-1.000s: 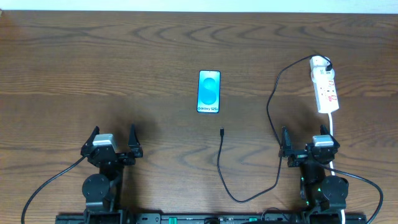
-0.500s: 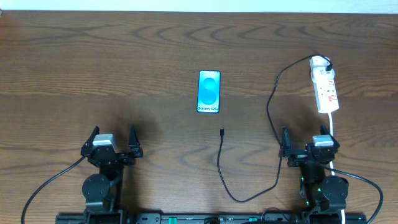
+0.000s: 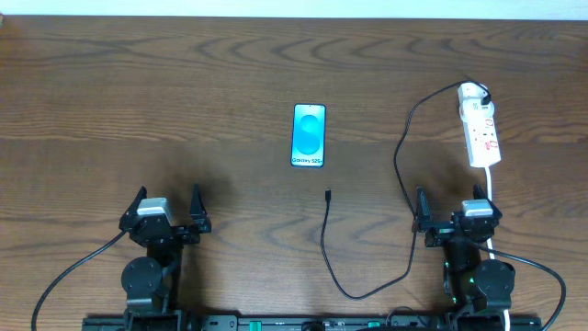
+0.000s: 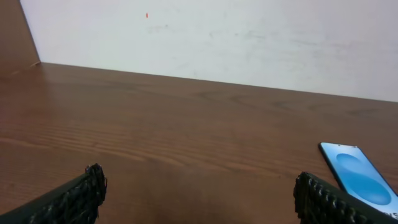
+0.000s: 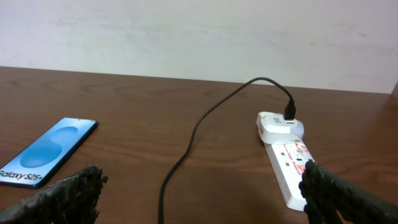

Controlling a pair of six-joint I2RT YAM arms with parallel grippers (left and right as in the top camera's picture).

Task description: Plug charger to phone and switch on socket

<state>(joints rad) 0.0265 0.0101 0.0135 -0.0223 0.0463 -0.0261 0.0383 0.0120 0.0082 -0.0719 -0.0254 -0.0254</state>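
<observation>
Near edge of the table point(image 3: 184, 83): my left gripper point(image 3: 167, 199) and right gripper point(image 3: 457, 204) wait with fingers spread wide, holding nothing.

Between them the charger point(image 3: 323, 241) loops over the wood. Its small black plug point(image 3: 327, 194) lies free, near the phone point(image 3: 310, 134) and aimed at its near end, but not touching it.

As I judge it, the step is the pickup. I should pinch low, right behind the plug's tip, where the thin cable cannot twist away, and keep the plug level with the phone's edge. The phone lies flat and unheld, so it will likely slide when pushed. My other gripper should brace its far end before I press in.

Far right, beyond my right gripper, lies the socket point(image 3: 480, 129), with the charger's other end seated in a white adapter point(image 5: 281, 124) on its far end. I cannot make out its switch from here.
</observation>
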